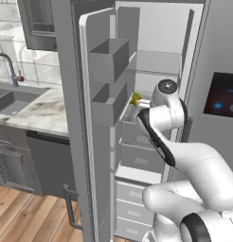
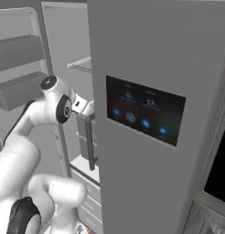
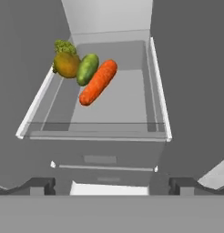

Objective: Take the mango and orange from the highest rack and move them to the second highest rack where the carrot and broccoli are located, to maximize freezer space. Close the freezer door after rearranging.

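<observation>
The two-finger gripper (image 3: 112, 184), jaws spread wide and empty, faces the white-rimmed rack (image 3: 161, 109) where what looks like the yellowish orange (image 3: 67, 65) crowds broccoli (image 3: 63, 46) (green mango beside it), so a careless reach could knock the orange carrot (image 3: 98, 82).

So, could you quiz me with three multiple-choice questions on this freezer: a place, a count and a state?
1. Where does the carrot lie? A on the floor; B on the freezer rack; C in the sink.
2. How many foods sit on that rack? A one; B four; C seven.
3. How do the jaws stand? A wide open, empty; B shut on the carrot; C half shut.
Answers: B, it lies there beside the green fruit; B, broccoli, yellowish fruit, green fruit, carrot; A, far apart, nothing between.
</observation>
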Robot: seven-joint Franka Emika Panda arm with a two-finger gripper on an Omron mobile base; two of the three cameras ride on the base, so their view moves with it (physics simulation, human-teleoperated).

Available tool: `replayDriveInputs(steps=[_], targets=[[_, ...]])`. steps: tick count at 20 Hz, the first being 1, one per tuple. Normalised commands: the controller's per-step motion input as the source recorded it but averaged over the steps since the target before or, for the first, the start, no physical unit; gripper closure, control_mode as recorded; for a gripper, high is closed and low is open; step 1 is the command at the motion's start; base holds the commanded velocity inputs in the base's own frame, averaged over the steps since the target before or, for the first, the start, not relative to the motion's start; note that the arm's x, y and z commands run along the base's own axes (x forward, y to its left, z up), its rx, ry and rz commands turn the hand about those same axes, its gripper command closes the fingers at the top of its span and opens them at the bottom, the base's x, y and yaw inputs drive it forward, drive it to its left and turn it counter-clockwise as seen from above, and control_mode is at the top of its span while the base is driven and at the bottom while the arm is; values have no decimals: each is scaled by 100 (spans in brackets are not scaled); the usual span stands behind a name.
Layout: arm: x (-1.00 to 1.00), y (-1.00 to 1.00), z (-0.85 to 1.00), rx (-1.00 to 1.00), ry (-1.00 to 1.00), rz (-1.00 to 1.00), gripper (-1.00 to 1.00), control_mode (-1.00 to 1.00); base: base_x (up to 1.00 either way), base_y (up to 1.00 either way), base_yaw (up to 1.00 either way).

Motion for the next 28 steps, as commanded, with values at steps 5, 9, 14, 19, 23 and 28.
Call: replayDriveInputs(steps=[5, 9, 14, 19, 23, 28], targets=[[-88, 10, 14, 0, 0, 17, -100, -100, 0, 0, 0], [-87, 17, 1, 0, 0, 12, -100, -100, 0, 0, 0], [-93, 1, 0, 0, 0, 4, -100, -100, 0, 0, 0], [-20, 0, -3, 0, -2, 0, -100, 100, -80, 10, 0], [0, 0, 0, 0, 0, 0, -100, 100, -78, 79, 3], [0, 0, 0, 0, 0, 0, -100, 100, -26, 100, 4]])
